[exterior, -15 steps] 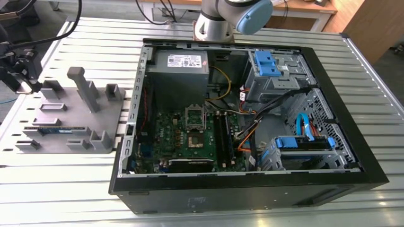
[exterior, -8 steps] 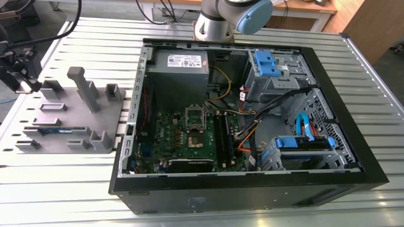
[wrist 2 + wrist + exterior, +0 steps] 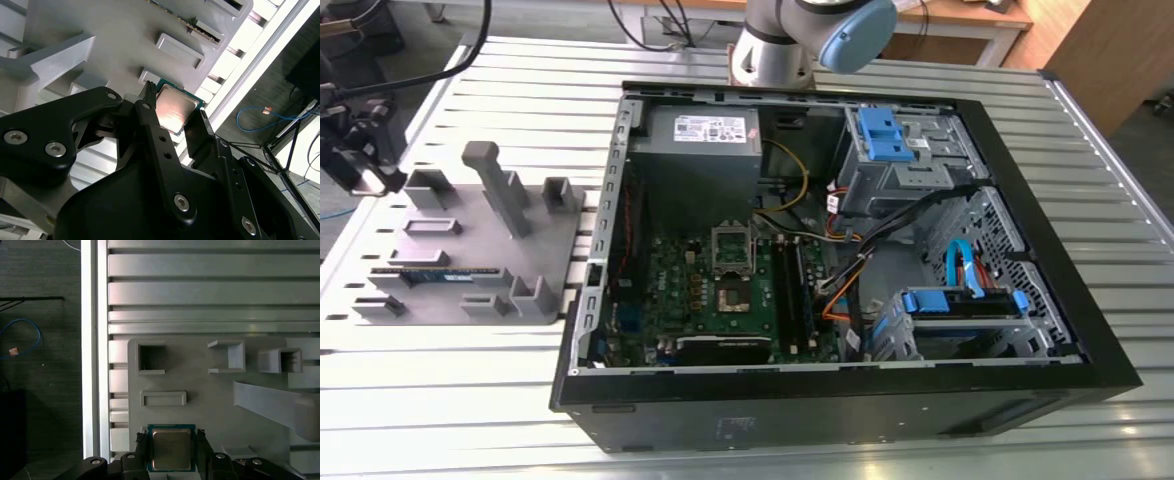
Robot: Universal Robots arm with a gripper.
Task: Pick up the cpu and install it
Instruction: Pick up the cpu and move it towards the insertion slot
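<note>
There is one square silver-topped cpu (image 3: 171, 450), one black two-fingered claw (image 3: 171, 434), one grey plastic fixture (image 3: 550, 250), one long green-and-blue memory stick (image 3: 434, 270), one open black computer case (image 3: 854, 402), one ribbed metal surface (image 3: 454, 400).

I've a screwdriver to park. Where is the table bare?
Bare slats of the table: the exterior view's lower left, camera-side of the grey fixture, and the strip beyond it. Crowded: inside the computer case, among cables, and the fixture edge where the hand is at the cpu.

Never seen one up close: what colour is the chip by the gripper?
The cpu has a silver-grey top and teal rim; first wrist view shows it best.
</note>
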